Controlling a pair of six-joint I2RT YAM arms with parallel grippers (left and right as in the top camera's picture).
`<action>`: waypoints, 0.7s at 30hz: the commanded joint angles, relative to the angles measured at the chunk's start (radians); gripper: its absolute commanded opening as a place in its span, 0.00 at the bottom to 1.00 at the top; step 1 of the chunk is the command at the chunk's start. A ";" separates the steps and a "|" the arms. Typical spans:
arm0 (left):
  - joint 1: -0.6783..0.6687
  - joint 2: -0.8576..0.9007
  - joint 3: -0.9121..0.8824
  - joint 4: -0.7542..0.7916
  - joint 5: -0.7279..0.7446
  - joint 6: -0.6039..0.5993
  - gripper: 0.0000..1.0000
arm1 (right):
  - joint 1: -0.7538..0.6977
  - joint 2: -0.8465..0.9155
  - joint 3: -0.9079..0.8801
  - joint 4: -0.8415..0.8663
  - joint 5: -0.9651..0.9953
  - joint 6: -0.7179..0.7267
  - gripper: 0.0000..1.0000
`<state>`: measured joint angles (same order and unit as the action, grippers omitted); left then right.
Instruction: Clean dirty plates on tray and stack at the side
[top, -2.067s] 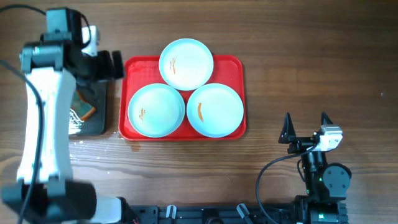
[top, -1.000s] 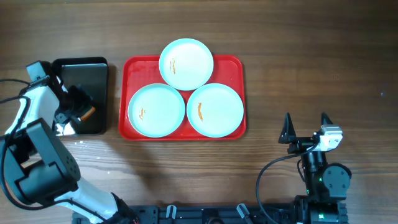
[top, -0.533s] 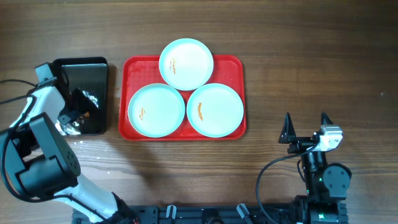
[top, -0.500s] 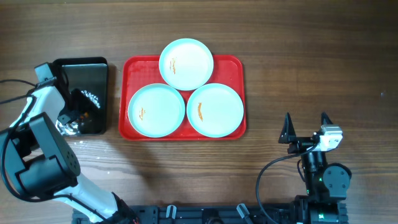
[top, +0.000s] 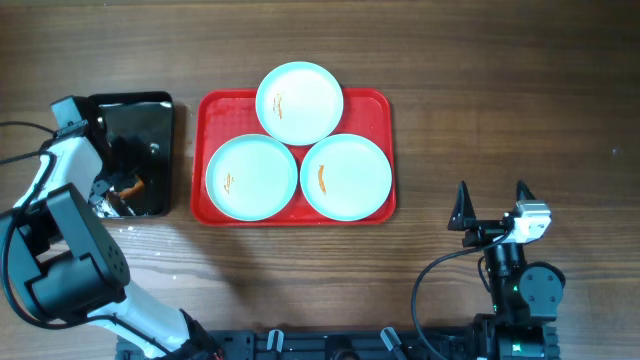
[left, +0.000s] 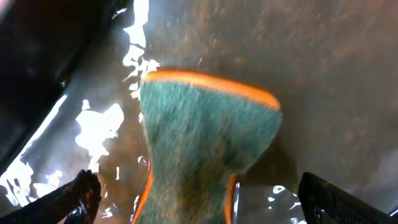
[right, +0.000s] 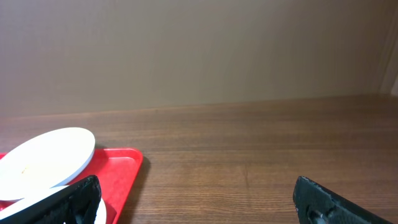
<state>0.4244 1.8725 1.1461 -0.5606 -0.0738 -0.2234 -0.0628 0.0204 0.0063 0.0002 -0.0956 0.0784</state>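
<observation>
Three pale plates lie on the red tray (top: 378, 108): one at the back (top: 300, 102), one front left (top: 251, 177), one front right (top: 346, 176), each with a small orange smear. My left gripper (top: 118, 186) is low over the black glossy tray (top: 150, 112). In the left wrist view its fingers (left: 199, 202) are spread wide on either side of a green sponge with an orange edge (left: 205, 130), not touching it. My right gripper (top: 493, 205) is open and empty at the front right. In the right wrist view (right: 202, 202) it faces bare table and the wall, with two plates and the red tray's corner (right: 121, 168) at the left.
The black tray's bottom is wet and shiny around the sponge (top: 132, 187). Bare wooden table (top: 500, 100) lies to the right of the red tray and behind it. Cables and the arm bases run along the front edge.
My left arm came down from above onto the black tray, and its open fingers now sit around the sponge. The plates and the right arm have not moved.
</observation>
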 joint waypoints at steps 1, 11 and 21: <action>-0.001 -0.009 0.015 0.048 0.001 0.037 0.96 | -0.006 -0.006 -0.001 0.003 0.010 0.007 1.00; -0.001 0.069 0.015 0.128 -0.003 0.100 0.51 | -0.006 -0.006 -0.001 0.003 0.010 0.007 1.00; -0.001 0.055 0.020 0.100 -0.006 0.141 0.05 | -0.006 -0.006 -0.001 0.003 0.010 0.007 1.00</action>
<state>0.4240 1.9259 1.1477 -0.4328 -0.0780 -0.1055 -0.0628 0.0204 0.0063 0.0002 -0.0956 0.0784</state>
